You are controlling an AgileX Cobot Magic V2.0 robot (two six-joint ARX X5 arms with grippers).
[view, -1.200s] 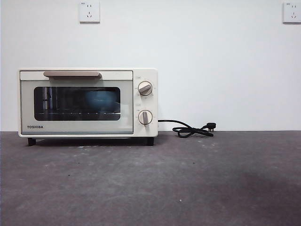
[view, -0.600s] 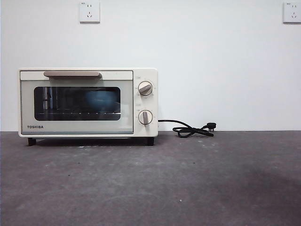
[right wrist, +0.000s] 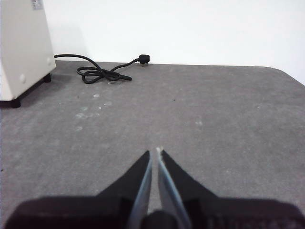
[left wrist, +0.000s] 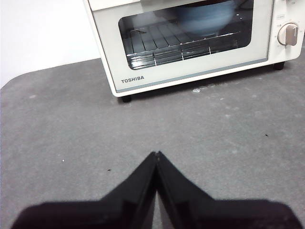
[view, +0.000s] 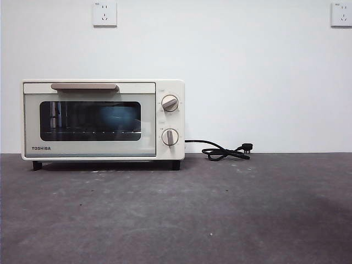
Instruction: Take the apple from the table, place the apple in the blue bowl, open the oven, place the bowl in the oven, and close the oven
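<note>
The cream-white oven (view: pixel 103 121) stands at the back left of the table (view: pixel 220 214) with its door closed. Through the dark glass the blue bowl (view: pixel 118 116) shows on the rack inside, also seen as the blue bowl (left wrist: pixel 206 14) in the left wrist view. The apple is hidden. My left gripper (left wrist: pixel 156 155) hangs above bare table in front of the oven (left wrist: pixel 190 47), jaws shut on nothing. My right gripper (right wrist: pixel 153 152) hovers over the table to the right of the oven (right wrist: pixel 21 47), jaws shut and empty. Neither arm shows in the front view.
A black cord with its plug (view: pixel 225 151) lies coiled behind the oven's right side, by the wall; the cord (right wrist: pixel 102 71) also shows in the right wrist view. Two wall sockets (view: pixel 104 14) sit high on the white wall.
</note>
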